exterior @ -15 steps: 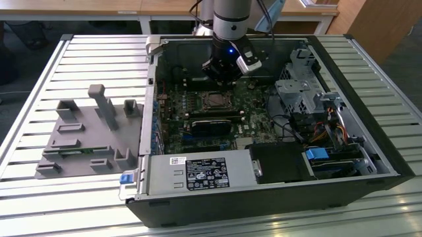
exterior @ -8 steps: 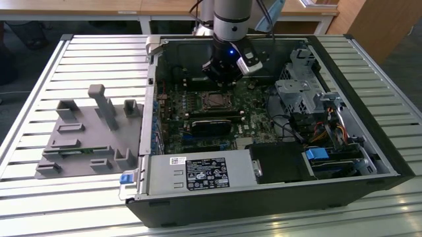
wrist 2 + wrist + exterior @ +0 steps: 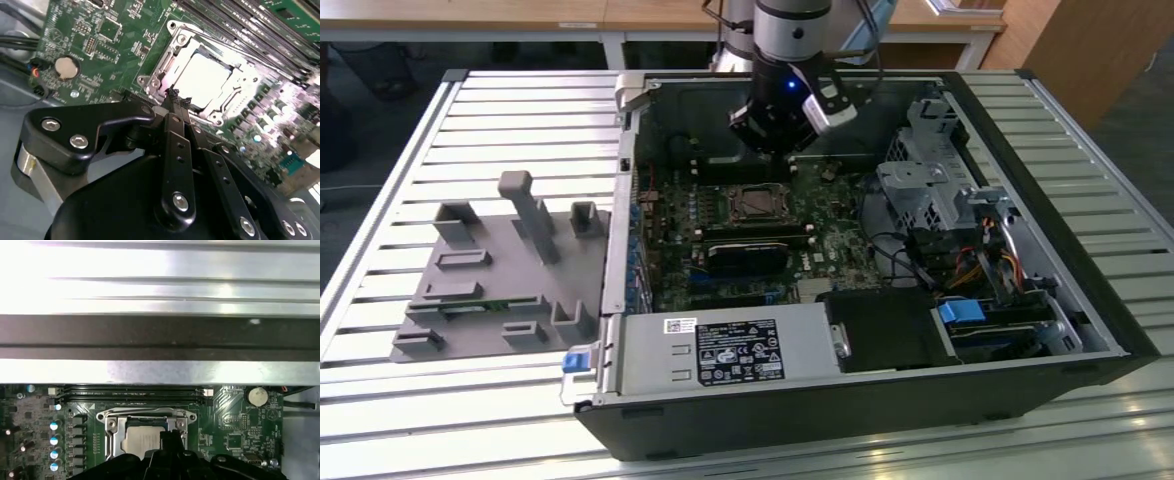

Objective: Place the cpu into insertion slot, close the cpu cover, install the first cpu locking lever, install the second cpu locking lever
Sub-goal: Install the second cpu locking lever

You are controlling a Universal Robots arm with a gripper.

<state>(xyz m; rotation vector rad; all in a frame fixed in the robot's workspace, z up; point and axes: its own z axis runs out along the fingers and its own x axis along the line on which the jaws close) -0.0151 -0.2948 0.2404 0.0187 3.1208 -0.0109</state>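
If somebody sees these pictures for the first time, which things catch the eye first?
The black gripper hangs just above the silver-grey square cpu, which lies in its socket under the thin silver metal cpu cover. In the exterior view, the open black computer case lies on a slatted metal table.

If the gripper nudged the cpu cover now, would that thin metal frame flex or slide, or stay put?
The cpu cover looks like thin sheet metal, so it would probably flex a little under a push. It appears to lie flat around the cpu, so sliding seems unlikely. Its shiny surface may be slippery for the gripper, whose fingertips look closed together beside its edge.
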